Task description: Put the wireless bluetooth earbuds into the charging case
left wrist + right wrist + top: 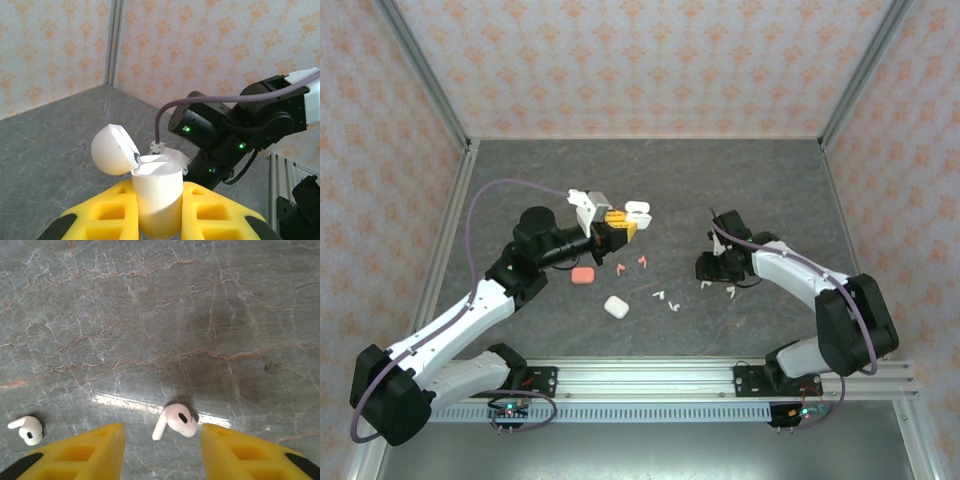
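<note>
My left gripper (622, 224) (159, 216) is shut on a white charging case (159, 192) (636, 213), held above the table with its lid (113, 149) flipped open to the left. My right gripper (711, 275) (162, 452) points down at the table and is open. A white earbud (175, 421) (705, 285) lies between its yellow fingertips (90, 450), untouched. A second white earbud (26, 429) lies to the left of that in the right wrist view. Two pink earbuds (620, 268) (643, 260) and two more white ones (660, 295) (673, 305) lie mid-table.
A shut pink case (583, 275) and a shut white case (616, 307) rest on the grey table near my left arm. The right arm (225, 135) shows behind the held case. Patterned walls enclose the table on three sides.
</note>
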Motion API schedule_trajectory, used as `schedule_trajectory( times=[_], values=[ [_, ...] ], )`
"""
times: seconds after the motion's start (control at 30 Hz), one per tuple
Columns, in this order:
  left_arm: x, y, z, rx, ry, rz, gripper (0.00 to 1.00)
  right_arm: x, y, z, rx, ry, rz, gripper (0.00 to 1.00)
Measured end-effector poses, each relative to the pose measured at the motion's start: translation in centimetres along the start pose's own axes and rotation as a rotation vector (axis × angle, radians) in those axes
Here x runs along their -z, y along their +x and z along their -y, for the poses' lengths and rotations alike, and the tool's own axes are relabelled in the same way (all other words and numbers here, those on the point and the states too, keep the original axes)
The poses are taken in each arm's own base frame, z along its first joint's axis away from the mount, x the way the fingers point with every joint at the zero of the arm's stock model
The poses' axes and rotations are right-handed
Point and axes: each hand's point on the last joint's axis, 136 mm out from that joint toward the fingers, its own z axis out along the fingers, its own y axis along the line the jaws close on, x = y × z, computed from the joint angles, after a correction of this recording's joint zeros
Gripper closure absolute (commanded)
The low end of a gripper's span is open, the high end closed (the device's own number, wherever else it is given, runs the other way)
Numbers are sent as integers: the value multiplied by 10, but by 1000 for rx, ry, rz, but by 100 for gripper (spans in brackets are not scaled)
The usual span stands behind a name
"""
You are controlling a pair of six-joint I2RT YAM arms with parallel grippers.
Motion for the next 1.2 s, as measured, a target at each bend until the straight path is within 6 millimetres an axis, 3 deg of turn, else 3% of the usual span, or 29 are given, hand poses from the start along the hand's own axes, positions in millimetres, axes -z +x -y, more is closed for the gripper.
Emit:
schedule_trajectory(
  times=[0.53,0.8,1.2],
  values=[
    [0,2,-1,4,-5,-8,100,-26,9,3,-22,23,-62,62],
    [0,2,-1,5,-5,-9,100,-27,10,3,-29,28,-66,67],
    [0,7,-5,14,-26,-25,100,-28,12,2,-22,44,-83,64]
  ],
)
